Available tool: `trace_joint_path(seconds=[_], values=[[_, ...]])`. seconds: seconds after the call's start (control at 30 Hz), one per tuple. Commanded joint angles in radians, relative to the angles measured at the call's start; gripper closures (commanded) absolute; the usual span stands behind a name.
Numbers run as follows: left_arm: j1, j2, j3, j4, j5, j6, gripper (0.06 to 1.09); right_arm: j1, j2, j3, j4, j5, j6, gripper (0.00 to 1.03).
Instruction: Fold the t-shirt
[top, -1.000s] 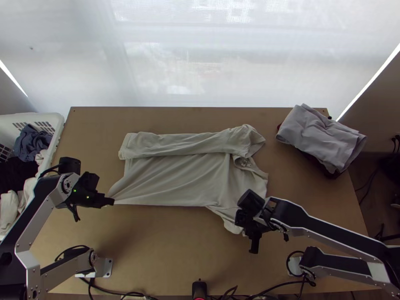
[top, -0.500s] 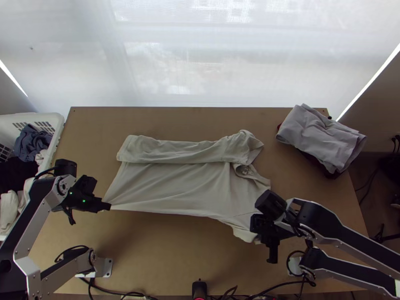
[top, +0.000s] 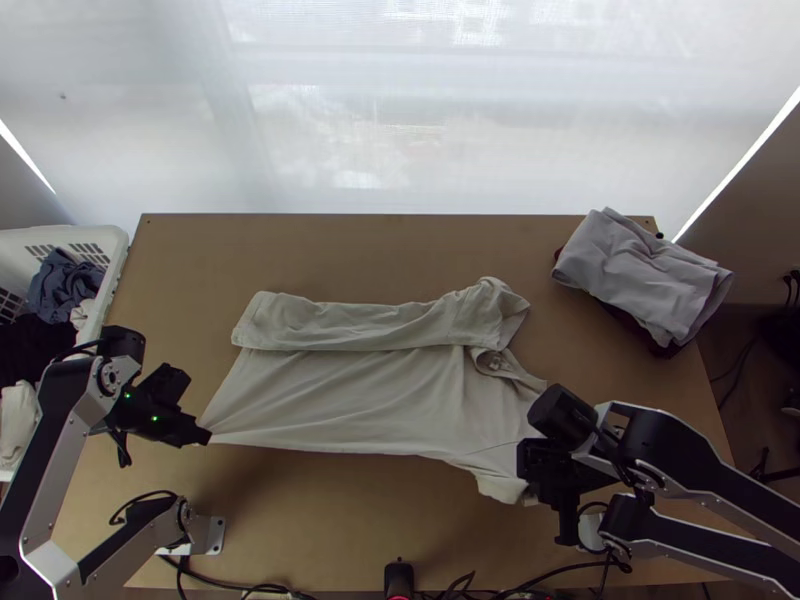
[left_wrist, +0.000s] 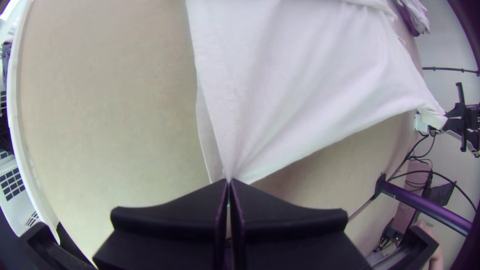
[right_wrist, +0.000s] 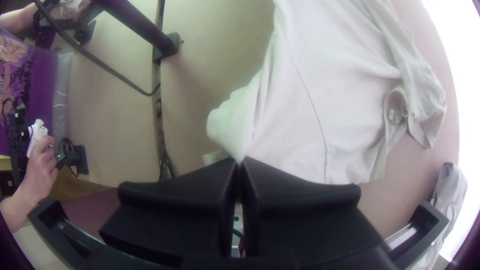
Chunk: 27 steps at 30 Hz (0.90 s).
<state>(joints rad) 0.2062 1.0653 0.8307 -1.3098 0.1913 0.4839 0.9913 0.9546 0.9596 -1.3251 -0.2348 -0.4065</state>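
In the top view, the t-shirt (top: 350, 400) is lying mid-frame on the table (top: 330, 540), its upper strip folded over, the rest drawn taut with its near edge lifted. Left gripper (top: 207, 438), lower left, is pinching the hem corner, closed. Right gripper (top: 540, 480), lower right, is clamping cloth beside the sleeve, also closed. Grey cloth (top: 640, 275) is resting upper right.

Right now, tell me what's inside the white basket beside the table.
The basket holds blue cloth, black cloth and pale cloth, all loosely bunched. Whatever lies beneath them is covered and can't be seen.
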Motion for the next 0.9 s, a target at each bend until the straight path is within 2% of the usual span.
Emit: trace_joint_path(seconds=[0.0, 0.13, 0.37, 0.53, 0.87], values=[[0.001, -0.018, 0.025, -0.003, 0.000, -0.011, 1.05, -0.033, 0.012, 0.014, 0.049, -0.003, -0.008, 1.00], [-0.002, -0.004, 0.042, 0.103, 0.000, -0.071, 1.05, -0.097, 0.033, 0.007, 0.095, 0.002, -0.052, 1.00], [-0.007, 0.050, 0.119, 0.234, 0.000, -0.145, 1.05, -0.301, 0.064, -0.005, 0.236, 0.002, -0.152, 1.00], [-0.028, 0.127, 0.185, 0.285, 0.000, -0.192, 1.05, -0.418, 0.141, 0.016, 0.330, 0.002, -0.218, 1.00], [-0.120, 0.315, 0.332, 0.350, -0.001, -0.280, 1.05, -0.577, 0.395, 0.177, 0.458, 0.000, -0.299, 1.00]])
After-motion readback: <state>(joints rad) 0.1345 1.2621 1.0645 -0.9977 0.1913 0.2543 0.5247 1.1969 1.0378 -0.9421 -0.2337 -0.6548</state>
